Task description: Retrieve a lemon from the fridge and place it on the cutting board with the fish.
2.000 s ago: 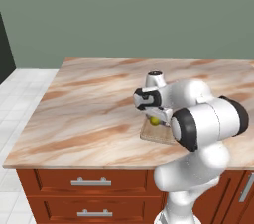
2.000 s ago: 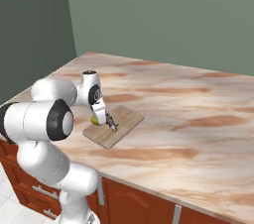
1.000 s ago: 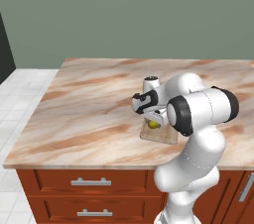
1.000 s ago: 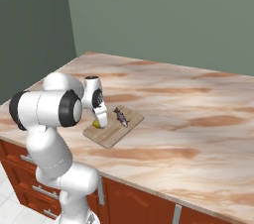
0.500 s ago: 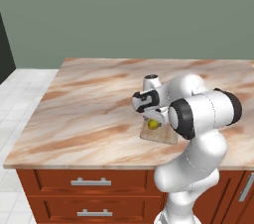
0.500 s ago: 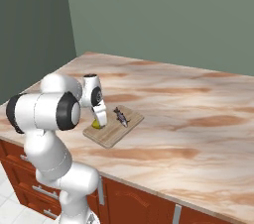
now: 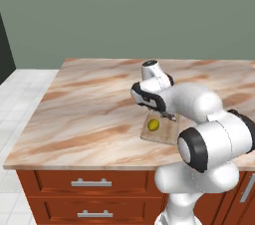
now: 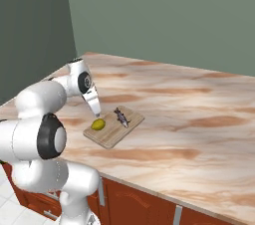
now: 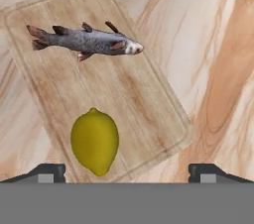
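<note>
Claw [image 9: 127,171] is released, jaws spread wide, nothing between them: in the hand view the two dark fingertips [image 9: 47,172] sit far apart at the bottom corners. The lemon [image 9: 95,141] lies free on the cutting board [image 9: 124,99], just below the claw and nearer its left tip than its right, not touching either tip. In the right base view the claw [image 8: 96,112] hangs just above the lemon [image 8: 98,125], with a visible gap between them. The fish [image 9: 84,40] lies farther out from the claw on the same board, past the lemon, flat on the wood and apart from the fruit. The lemon sits near one end of the board, the fish toward the other end. The board rests flat on the marbled countertop [image 8: 199,119]. From the left base view the claw [image 7: 160,114] is partly hidden by the arm's own wrist, with the lemon [image 7: 153,125] showing on the board [image 7: 164,133] right under it. Red-brown drawers [image 7: 89,184] run below the counter edge, well under and in front of the claw.
</note>
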Robot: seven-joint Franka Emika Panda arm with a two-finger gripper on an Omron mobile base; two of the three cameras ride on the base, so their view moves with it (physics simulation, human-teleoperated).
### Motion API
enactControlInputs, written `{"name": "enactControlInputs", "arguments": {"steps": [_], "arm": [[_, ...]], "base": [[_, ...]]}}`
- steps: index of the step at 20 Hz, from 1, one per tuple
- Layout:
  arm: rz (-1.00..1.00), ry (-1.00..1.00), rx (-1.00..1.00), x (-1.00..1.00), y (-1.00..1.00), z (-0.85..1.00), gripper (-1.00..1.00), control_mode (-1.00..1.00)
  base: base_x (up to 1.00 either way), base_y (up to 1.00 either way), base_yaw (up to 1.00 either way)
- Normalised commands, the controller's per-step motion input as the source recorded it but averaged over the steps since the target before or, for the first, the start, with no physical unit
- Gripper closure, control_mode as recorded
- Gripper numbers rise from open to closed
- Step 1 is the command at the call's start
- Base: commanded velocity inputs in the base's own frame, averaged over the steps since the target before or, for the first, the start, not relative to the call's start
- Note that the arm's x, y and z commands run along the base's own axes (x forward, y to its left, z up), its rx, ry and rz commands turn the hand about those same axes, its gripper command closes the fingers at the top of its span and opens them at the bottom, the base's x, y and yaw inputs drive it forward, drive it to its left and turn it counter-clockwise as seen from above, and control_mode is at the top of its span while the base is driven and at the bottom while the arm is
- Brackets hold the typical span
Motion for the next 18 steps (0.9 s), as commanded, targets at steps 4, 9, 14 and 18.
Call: {"name": "enactControlInputs", "arguments": {"steps": [4, 9, 14, 18], "arm": [[-0.01, -0.01, -0.05, -0.78, 0.00, 0.87, -1.00, -1.00], [-0.05, -0.02, 0.00, -0.95, -0.49, 0.46, -1.00, -1.00], [0.07, -0.03, 0.02, -0.77, -0.64, 0.54, -1.00, -1.00], [0.25, 0.00, 0.14, -0.76, -0.44, 0.54, -1.00, -1.00]], "base": [[0.00, 0.00, 0.00], [0.00, 0.00, 0.00], [0.00, 0.00, 0.00], [0.00, 0.00, 0.00]]}}
